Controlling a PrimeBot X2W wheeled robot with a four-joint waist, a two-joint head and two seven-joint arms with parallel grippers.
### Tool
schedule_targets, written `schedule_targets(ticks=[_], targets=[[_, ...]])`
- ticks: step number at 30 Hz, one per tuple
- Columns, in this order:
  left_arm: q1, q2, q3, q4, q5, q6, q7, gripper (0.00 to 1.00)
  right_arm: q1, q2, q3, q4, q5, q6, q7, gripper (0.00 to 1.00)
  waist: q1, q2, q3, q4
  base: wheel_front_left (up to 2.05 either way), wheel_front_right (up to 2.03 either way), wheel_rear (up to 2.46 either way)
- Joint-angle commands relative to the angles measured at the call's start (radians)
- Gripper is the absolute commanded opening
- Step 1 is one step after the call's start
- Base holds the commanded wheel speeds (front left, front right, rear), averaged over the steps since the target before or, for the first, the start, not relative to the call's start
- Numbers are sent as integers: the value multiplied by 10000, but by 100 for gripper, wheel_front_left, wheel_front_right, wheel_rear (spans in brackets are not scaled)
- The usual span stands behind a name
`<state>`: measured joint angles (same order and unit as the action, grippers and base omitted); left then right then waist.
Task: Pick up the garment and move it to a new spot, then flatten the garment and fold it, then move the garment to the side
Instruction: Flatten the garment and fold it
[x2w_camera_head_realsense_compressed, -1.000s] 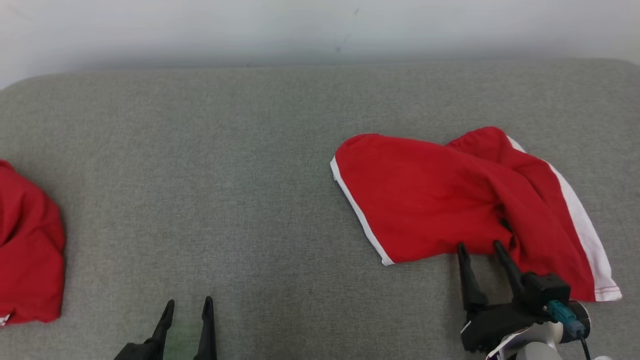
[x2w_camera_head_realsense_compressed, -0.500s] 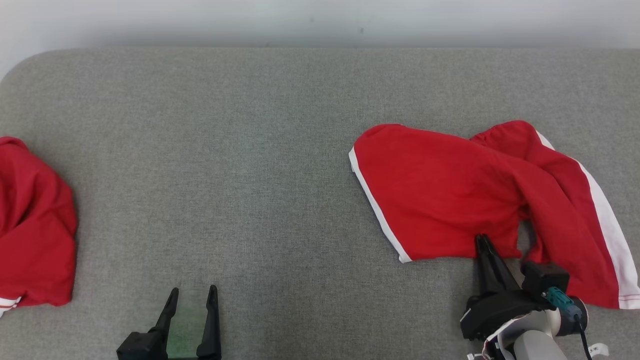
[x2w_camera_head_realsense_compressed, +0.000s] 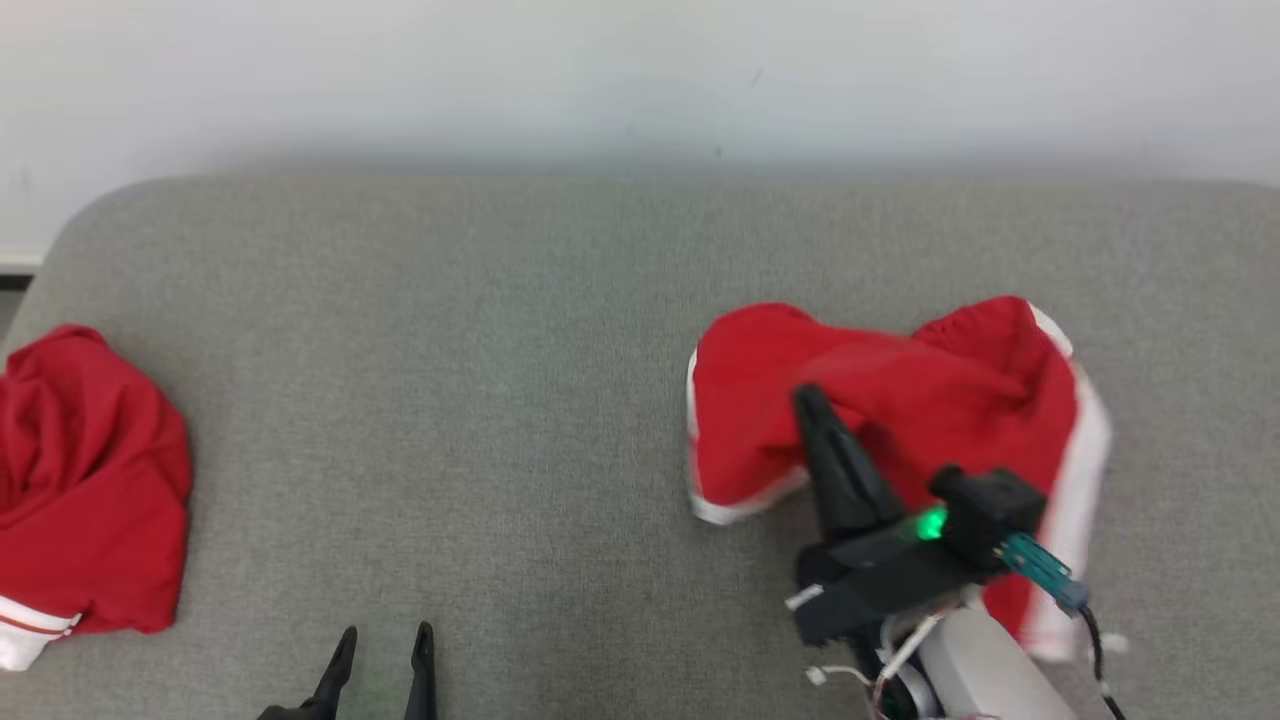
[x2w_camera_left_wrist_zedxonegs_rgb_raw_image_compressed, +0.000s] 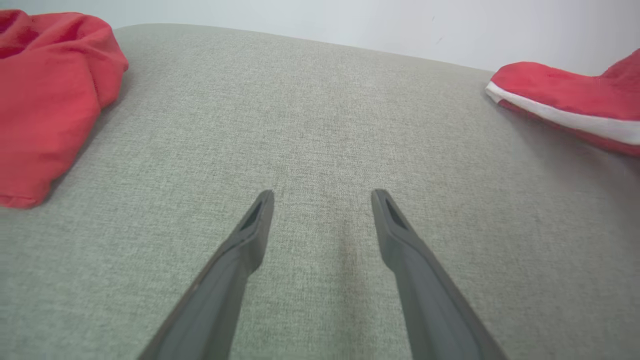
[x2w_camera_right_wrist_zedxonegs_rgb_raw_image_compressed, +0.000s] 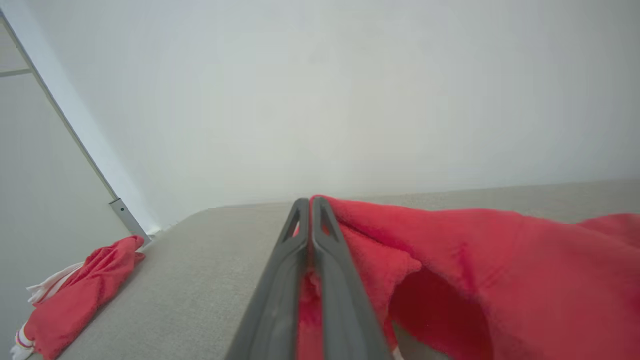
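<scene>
Nearest me, I am seeing the left gripper (x2w_camera_head_realsense_compressed: 386, 632) hovering low over the grey surface (x2w_camera_head_realsense_compressed: 480, 380), its jaws standing released with nothing between them. Further out on my right, the right gripper (x2w_camera_head_realsense_compressed: 808, 400) is clenching its jaws on a fold of the red garment (x2w_camera_head_realsense_compressed: 930, 400), which is bunching up around the tips while its white-trimmed edge is draping toward the surface. Far left, another red cloth (x2w_camera_head_realsense_compressed: 90, 480) is lying crumpled near the surface's edge.
</scene>
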<state>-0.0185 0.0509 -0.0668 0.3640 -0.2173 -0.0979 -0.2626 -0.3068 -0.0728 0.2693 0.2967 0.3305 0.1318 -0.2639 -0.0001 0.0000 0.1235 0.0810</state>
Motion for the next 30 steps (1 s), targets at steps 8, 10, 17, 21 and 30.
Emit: schedule_targets(ticks=[8,10,17,21,30], targets=[[429,-7,-47,136,274,-147,-34,100,-1829,-54,1950,-281,1492,-22,-5,0,1,0,-738,706,0,0,0],[489,-7,-11,161,284,-167,-34,100,-2091,-33,2122,-481,1884,-22,-6,0,1,0,-769,866,0,0,0],[729,-10,200,137,262,-215,-34,100,-1658,-280,1478,-457,2445,-22,-5,0,1,0,-763,914,0,0,0],[690,-10,154,130,165,-222,-34,100,-1056,-728,672,387,2054,-22,-6,0,1,0,-685,683,0,0,0],[348,-10,-112,52,96,-152,-34,100,-155,-1055,-1770,2413,668,-22,-8,100,1,0,-619,82,0,0,0]])
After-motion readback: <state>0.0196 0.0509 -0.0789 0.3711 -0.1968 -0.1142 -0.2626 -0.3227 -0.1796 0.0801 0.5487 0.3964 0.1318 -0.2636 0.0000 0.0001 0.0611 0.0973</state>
